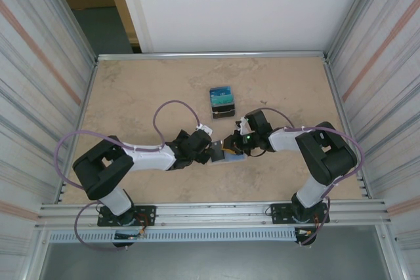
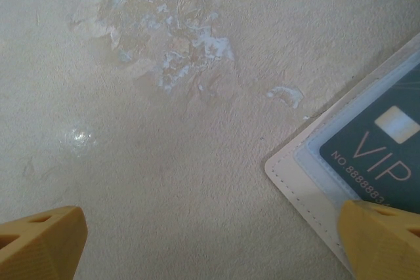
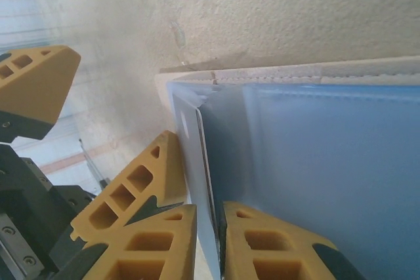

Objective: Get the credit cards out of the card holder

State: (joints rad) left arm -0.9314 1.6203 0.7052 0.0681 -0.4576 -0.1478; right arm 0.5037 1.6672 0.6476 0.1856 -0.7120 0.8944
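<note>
Beige table (image 1: 131, 96), and the left gripper (image 2: 213, 244) is spread wide, one finger on the corner of the card holder (image 2: 295, 175) lying mid-table. The right gripper (image 3: 209, 240) is still slightly open around a credit card (image 3: 205, 162) edge at the holder. A small stack of cards (image 1: 221, 101) sits further back.

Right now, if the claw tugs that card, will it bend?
Probably stiff: the credit card shows a thin, straight edge in the right claw. It may slip out easily, since the card holder has a smooth clear pocket. The holder looks light and could drag along; the left claw has one finger over its corner.
</note>
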